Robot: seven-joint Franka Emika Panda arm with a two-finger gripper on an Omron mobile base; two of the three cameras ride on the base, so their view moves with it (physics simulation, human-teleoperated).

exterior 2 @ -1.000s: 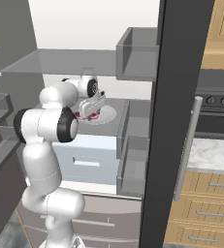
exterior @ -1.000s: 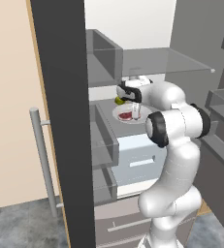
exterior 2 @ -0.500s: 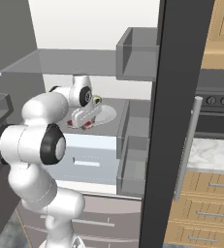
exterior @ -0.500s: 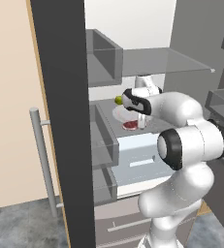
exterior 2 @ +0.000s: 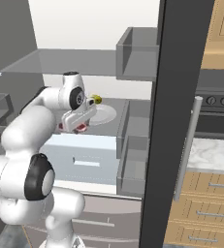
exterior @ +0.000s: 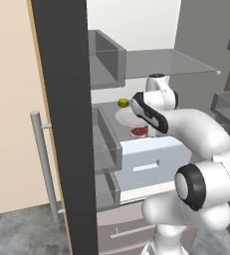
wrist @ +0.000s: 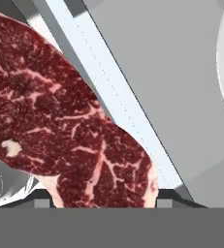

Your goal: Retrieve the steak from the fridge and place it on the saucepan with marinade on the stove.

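- The steak [wrist: 60, 121] is lying right at the claw's [exterior 2: 76, 124] tips in the hand view, dark red with white marbling, pressed up close under the camera.
- From the base views the steak [exterior: 139, 132] is sitting just under the claw [exterior: 149, 124], above the front of the white drawer [exterior: 146, 159] inside the fridge [exterior 2: 147, 145].
- The claw is standing fairly spread, about as wide as the slab; it is already pinching the meat.
- The white plate [exterior 2: 104, 114] is resting just behind the claw on the same shelf, with the small yellow-green fruit [exterior: 123, 103] beyond it toward the back wall.
- Progress, as I judge it: the fridge is standing open and the arm is drawing the held steak out, so the retrieval is under way but not finished; pulling clear, travelling to the stove [exterior 2: 215, 114] and setting the steak on the saucepan all remain.
- Room for moving: the glass shelf [exterior: 176, 62] is hanging above the claw, so lifting room is looking limited.
- The door bins [exterior 2: 133, 145] are flanking the claw's side, and the dark door edge [exterior 2: 164, 121] is standing between the claw and the stove.
- The freest way out is looking to be straight back toward the base, over the drawer front.
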